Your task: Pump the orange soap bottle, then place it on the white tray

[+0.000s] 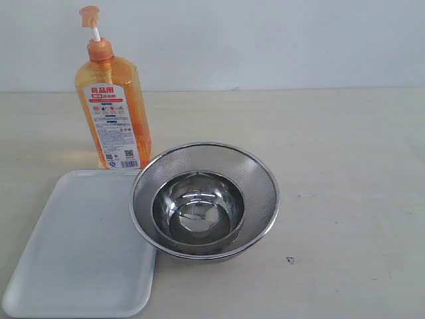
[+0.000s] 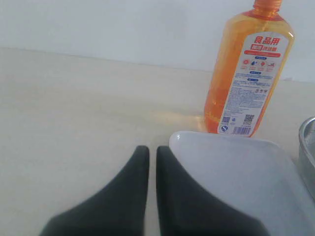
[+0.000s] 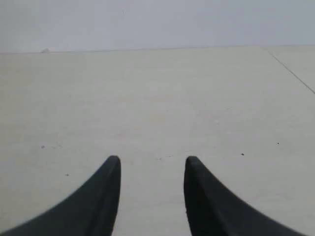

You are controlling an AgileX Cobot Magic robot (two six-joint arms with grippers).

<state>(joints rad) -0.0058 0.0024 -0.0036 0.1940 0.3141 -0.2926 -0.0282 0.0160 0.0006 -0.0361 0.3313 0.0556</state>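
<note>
Currently, exterior view: the orange soap bottle stands upright on the table, just behind the far edge of the white tray and not on it. A steel mesh bowl with a smaller steel bowl nested inside sits just beside both. The pump head is up on its white stem, and neither arm is in this view. The bottle is orange nearly to the shoulder, so I judge it close to full: fairly heavy, tall and easy to tip, with smooth plastic walls that are likely slippery and slightly yielding. Best hold is probably across the body at label height, with the pump pressed straight down from above. Left wrist view: the left gripper has its jaws almost together with only a thin slit between them. It holds nothing and is held well above the table at the near corner of the tray, well short of the bottle. The label reads "食品用" in red. Below it is small blue print too fine to read, then a QR code and a barcode. Right wrist view: the right gripper has its jaws apart and empty over bare table, with the bottle out of sight.
</note>
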